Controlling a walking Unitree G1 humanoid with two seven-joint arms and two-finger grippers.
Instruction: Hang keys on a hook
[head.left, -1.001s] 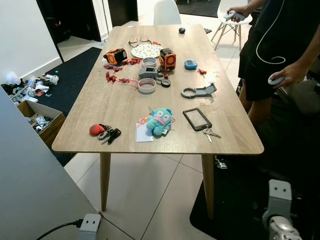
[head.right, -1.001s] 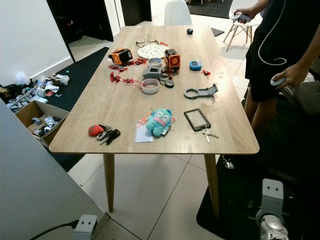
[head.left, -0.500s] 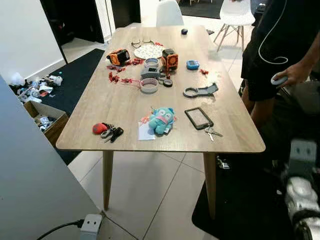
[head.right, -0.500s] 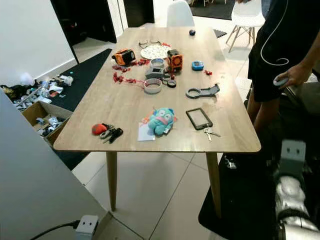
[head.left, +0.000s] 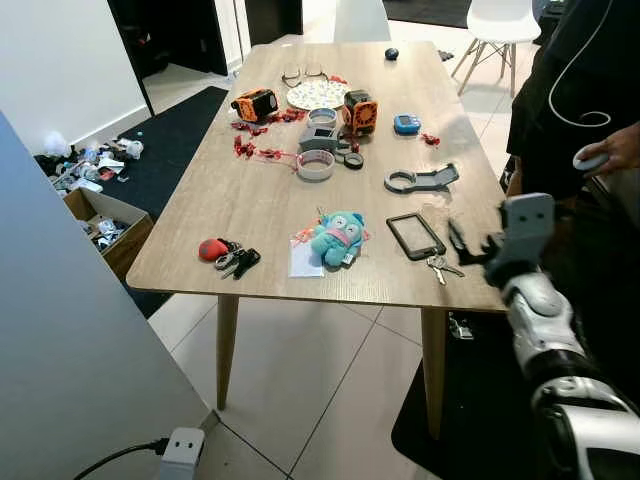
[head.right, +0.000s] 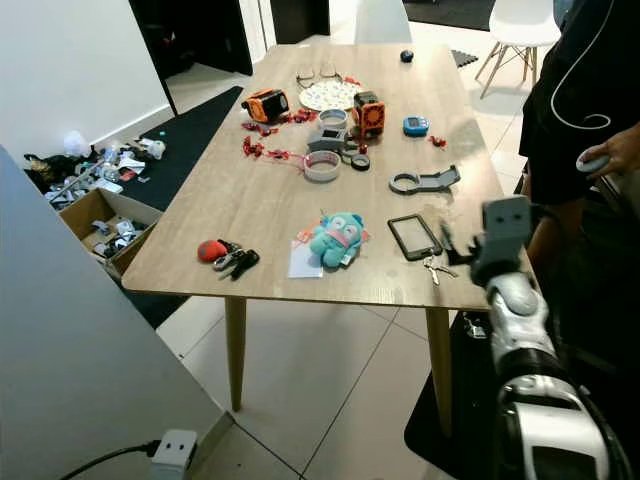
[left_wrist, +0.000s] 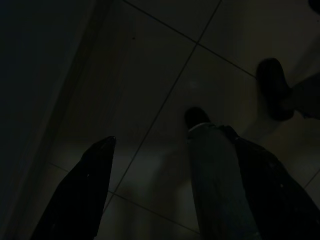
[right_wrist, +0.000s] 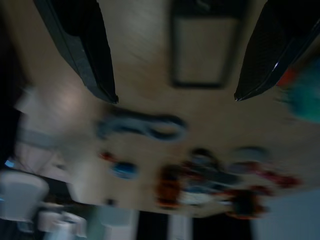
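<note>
A small bunch of silver keys (head.left: 440, 266) lies near the wooden table's (head.left: 250, 205) front right edge, joined to a black rectangular frame (head.left: 416, 235). A second bunch of keys with a red fob (head.left: 228, 256) lies at the front left. A grey hook-shaped piece (head.left: 421, 180) rests flat further back. My right gripper (head.left: 470, 246) hovers open just right of the silver keys, by the table's edge. In the blurred right wrist view its fingers (right_wrist: 85, 55) straddle the black frame (right_wrist: 202, 47). My left gripper (left_wrist: 175, 142) hangs open over dark floor tiles.
A teal plush toy (head.left: 338, 238), tape rolls (head.left: 316, 164), orange gadgets and red clips litter the table. A person in black (head.left: 580, 90) stands at the right, holding a controller. A cardboard box (head.left: 100, 215) sits on the floor at left, and a grey panel (head.left: 60, 350) stands close at my left.
My right arm has risen from low at the right up to the table's front right edge beside the silver keys. The camera has turned slightly down and to the left.
</note>
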